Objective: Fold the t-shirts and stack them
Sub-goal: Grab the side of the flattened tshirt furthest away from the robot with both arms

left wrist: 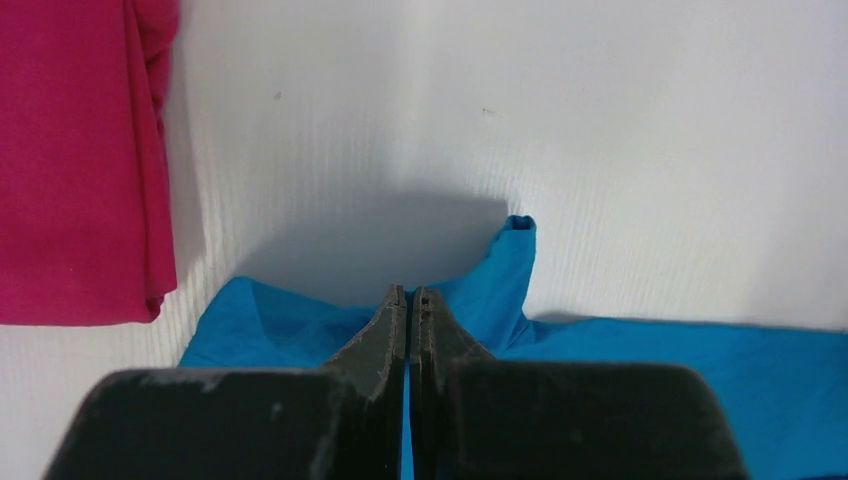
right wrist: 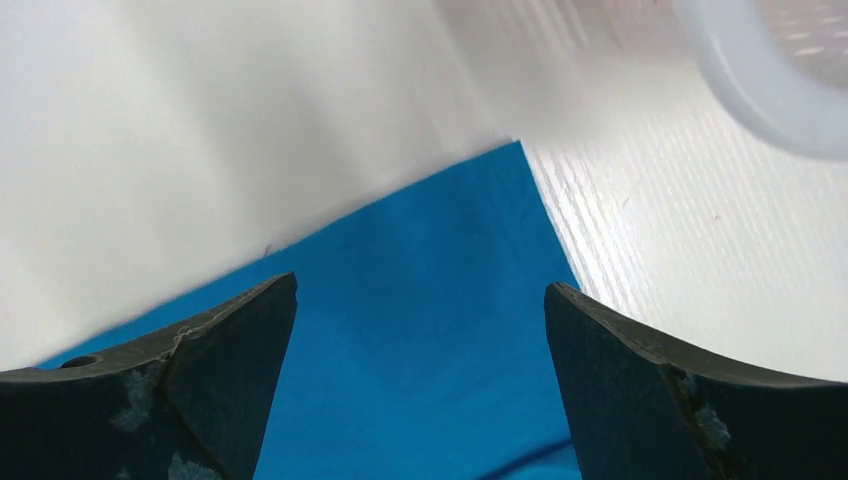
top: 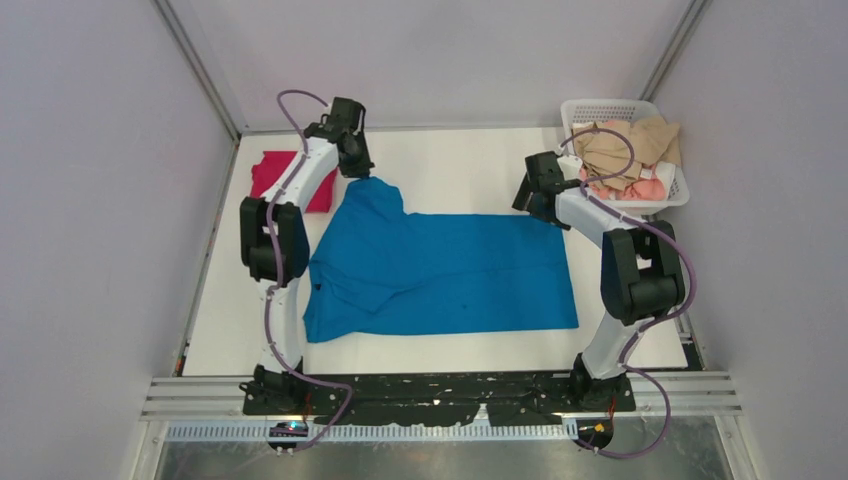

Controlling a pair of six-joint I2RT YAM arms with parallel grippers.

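Left gripper (left wrist: pixel 410 298) is found clamped on the raised far corner of the blue t-shirt (top: pixel 450 270), spread centrally; right gripper (right wrist: pixel 420 300) is held wide open above it — nothing grasped. Magenta t-shirt (top: pixel 272 172) lies folded far left — blue's folding and stacking are judged outstanding

Colour against white: a plain bright blue cotton t-shirt (top: pixel 450 270) and a plain magenta-red folded t-shirt (top: pixel 275 172) on the bare white counter (top: pixel 450 170). A white lattice plastic basket (top: pixel 612 108) shows tan cloth (top: pixel 625 145) and salmon-pink cloth (top: pixel 648 188). The robot arms (top: pixel 288 320) are white with black joints, their cables (top: pixel 300 92) lilac.
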